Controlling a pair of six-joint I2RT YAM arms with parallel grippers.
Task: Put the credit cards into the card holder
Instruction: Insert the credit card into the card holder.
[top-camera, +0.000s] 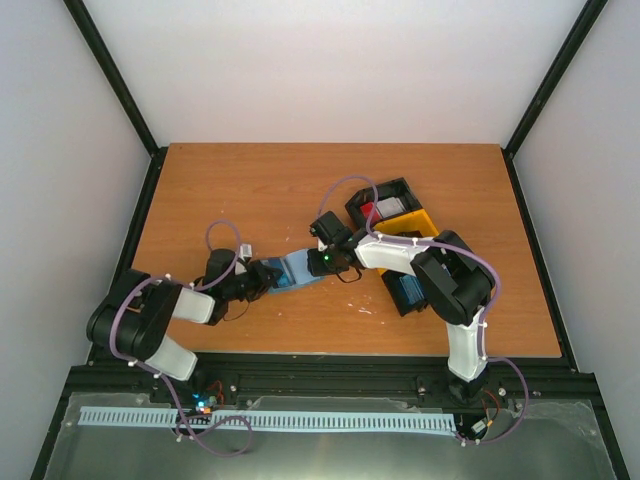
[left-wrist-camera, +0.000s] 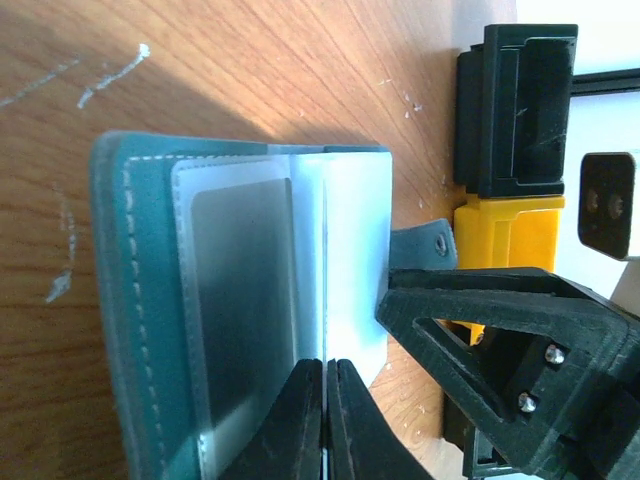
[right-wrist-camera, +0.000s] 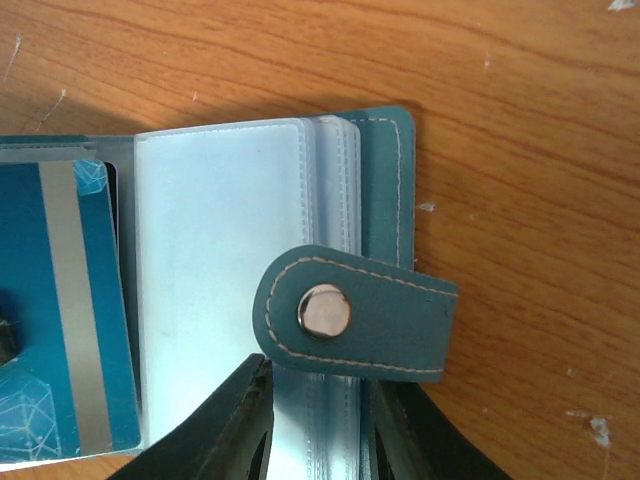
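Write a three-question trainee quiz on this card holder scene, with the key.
1. True or false: the card holder lies open on the table.
2. What is the left gripper shut on? A. a red card. B. a blue card. C. the yellow tray.
3. Fill in: in the right wrist view, the card at the holder's left side is ___ with a silver stripe.

Key: 1 true; 2 B; 3 blue.
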